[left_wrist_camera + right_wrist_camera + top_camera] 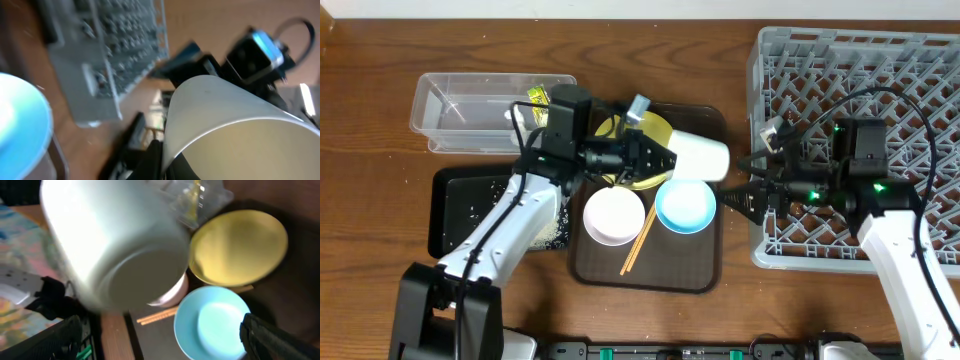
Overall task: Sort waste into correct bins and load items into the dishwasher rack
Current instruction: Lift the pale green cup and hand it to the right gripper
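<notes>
White cup (702,157): held off the table (370,60) near its centre, tipped on its side, base turned toward the right edge. Yellow plate (658,128) partly hidden behind it.

White bowl (613,215) and light blue bowl (685,206) seated upright side by side, nearer the front edge. Chopstick pair (640,240) laid slanted between them.

Clear tub (450,95) set by the far edge, left of centre, with the wrapper (537,96) at its right end. Black tray (445,230) placed just in front, rice scraps (552,232) strewn in it.

Grey rack (790,50) seated in the far right corner.

Two bowls (613,215) (686,205), one plate (658,128), one cup (705,157)
</notes>
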Robot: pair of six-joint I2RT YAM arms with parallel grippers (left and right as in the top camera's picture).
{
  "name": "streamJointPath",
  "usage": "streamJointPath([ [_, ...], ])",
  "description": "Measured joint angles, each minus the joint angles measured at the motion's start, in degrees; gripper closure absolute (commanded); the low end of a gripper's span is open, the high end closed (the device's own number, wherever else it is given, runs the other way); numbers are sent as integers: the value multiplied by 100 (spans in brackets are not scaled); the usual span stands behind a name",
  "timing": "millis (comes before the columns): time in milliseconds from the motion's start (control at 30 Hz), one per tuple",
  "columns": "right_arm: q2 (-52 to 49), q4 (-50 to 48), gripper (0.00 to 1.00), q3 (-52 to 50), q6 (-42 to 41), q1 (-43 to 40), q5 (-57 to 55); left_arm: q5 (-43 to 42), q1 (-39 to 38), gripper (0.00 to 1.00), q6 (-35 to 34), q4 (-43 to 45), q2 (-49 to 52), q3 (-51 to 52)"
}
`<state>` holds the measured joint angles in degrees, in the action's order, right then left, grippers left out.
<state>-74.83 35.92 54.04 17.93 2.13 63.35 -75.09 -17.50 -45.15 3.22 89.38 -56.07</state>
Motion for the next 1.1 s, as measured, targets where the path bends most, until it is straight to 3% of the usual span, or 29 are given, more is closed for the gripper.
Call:
streamJointPath([
  [200, -96, -721, 1, 2, 133, 2, 785, -286, -149, 94, -52, 7, 0, 0],
  [300, -96, -903, 6, 2, 162, 28, 1110, -326, -256, 94, -74, 7, 0, 0],
  [433, -96, -914, 18, 2, 208, 92, 1432, -367, -363, 94, -114, 7, 0, 0],
  [867, -96, -662, 28, 2, 201, 98, 1637, -387, -372, 94, -122, 7, 0, 0],
  [1000, -96, -664, 40, 2, 212, 101, 1652, -387, -372, 94, -131, 7, 0, 0],
  [1100, -96, -662, 42, 2, 190, 101, 1657, -396, -372, 94, -131, 7, 0, 0],
])
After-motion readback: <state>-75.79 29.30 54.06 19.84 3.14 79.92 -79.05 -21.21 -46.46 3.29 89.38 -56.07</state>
